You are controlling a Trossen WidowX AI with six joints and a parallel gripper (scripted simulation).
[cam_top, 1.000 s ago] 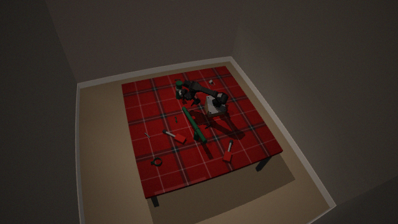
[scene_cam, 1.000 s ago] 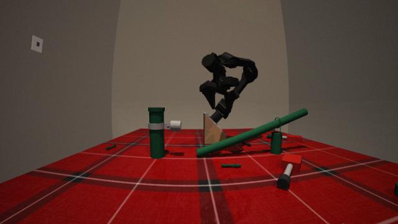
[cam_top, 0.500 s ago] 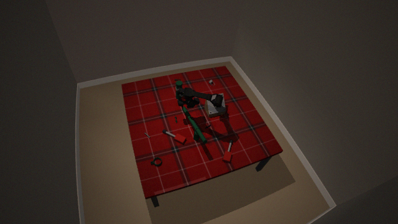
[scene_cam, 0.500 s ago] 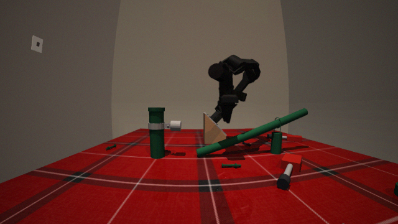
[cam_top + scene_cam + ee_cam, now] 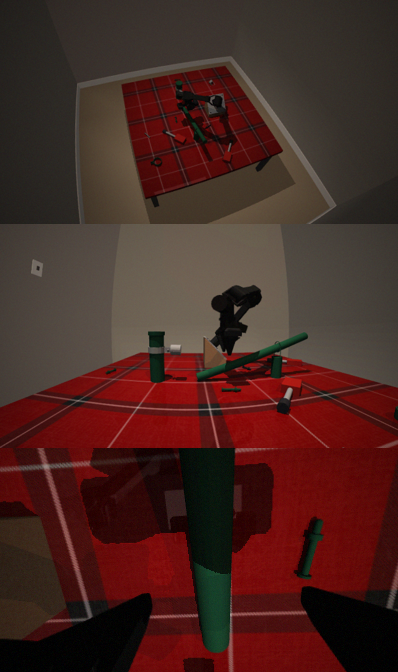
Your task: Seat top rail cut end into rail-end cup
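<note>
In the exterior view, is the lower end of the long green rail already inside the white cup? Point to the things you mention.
No, the rail (image 5: 199,132) (image 5: 249,359) (image 5: 215,598) has its lower end down at the tablecloth, apart from the cup (image 5: 175,350).

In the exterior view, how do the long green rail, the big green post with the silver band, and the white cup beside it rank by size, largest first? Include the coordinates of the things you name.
1. Green rail (image 5: 199,130) (image 5: 252,358) (image 5: 214,598)
2. Big green post (image 5: 179,84) (image 5: 157,365)
3. White cup (image 5: 175,350)

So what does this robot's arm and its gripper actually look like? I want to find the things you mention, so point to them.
The arm (image 5: 196,96) (image 5: 239,294) is matte black all over, with chunky, rounded joints joined by slimmer links. The black two-fingered gripper (image 5: 229,353) (image 5: 223,597) has smooth, dark fingers that taper towards their tips. I can't make out any markings or cables in this dim light.
</note>
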